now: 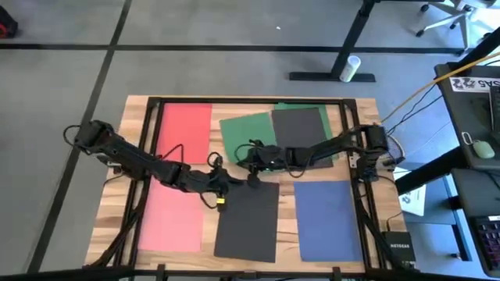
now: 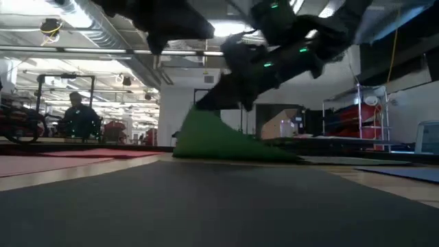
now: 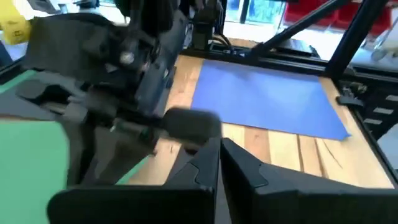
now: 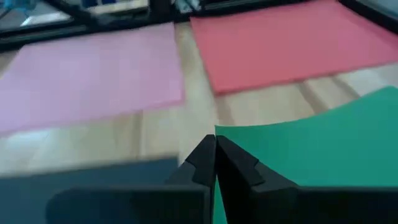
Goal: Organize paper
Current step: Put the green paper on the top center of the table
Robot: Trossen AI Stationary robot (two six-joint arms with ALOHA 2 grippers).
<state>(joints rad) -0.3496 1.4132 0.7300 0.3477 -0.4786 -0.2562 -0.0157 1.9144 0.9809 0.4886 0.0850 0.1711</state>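
The right hand [image 1: 251,156] was pinched shut on the green sheet [image 1: 246,134], its corner lifted mid-worktop [image 1: 351,199]; the left hand [image 1: 226,185], fingers closed on nothing, waited beside; best to drag low and slowly, avoiding creases.

Green sheet [image 1: 244,133] partly under arms

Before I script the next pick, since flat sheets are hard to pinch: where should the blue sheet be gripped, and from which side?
The blue sheet lies flat on the table, so probably take a corner at the near edge beside the bare wood strip, coming low from that side with the right gripper, now closed on the green sheet. Flat paper offers no raised edge.
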